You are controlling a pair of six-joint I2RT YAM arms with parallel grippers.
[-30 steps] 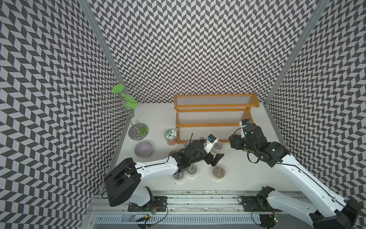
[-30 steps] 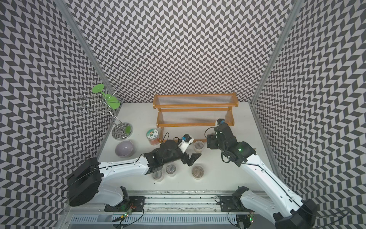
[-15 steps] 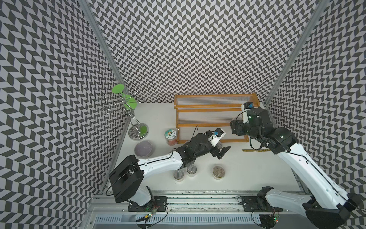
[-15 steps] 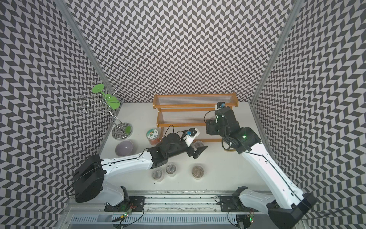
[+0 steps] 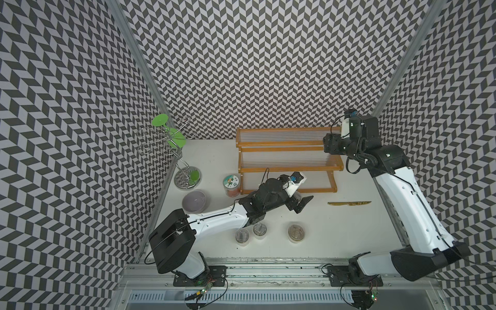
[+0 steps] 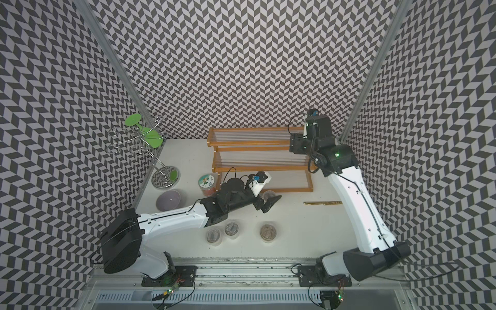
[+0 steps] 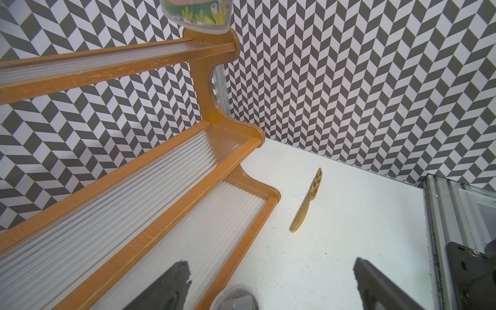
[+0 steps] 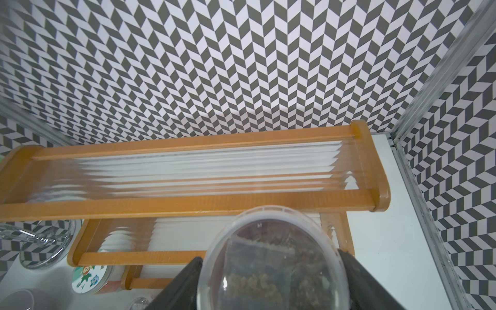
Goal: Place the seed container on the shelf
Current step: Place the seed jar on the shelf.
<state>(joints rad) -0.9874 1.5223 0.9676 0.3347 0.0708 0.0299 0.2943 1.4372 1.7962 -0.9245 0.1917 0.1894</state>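
Note:
My right gripper (image 8: 269, 268) is shut on the seed container (image 8: 268, 241), a clear tub with a see-through lid over brown seeds. It hangs above the right end of the shelf (image 8: 188, 204), over the front of the top tier. In both top views the right gripper (image 5: 331, 143) (image 6: 295, 143) hides the tub. The shelf (image 5: 291, 169) stands at the back of the table, with clear ribbed tiers in an orange-brown frame. My left gripper (image 7: 271, 265) (image 5: 300, 197) is open at the lowest tier's front edge. One finger is over the tier and one over the table, with a small clear jar (image 7: 234, 296) (image 6: 268, 194) below them.
Three clear jars (image 5: 243, 236) (image 5: 259, 230) (image 5: 296, 233) stand near the front. A cartoon-lidded jar (image 5: 231, 183) sits left of the shelf, beside a purple bowl (image 5: 194, 201). A silver wire stand (image 5: 177, 150) stands further back by the left wall. A gold knife (image 5: 349, 203) lies right of the shelf front.
My right arm has risen from above the front right of the shelf to the top tier's right end, carrying the container. The left gripper has moved back and right to the lowest tier.

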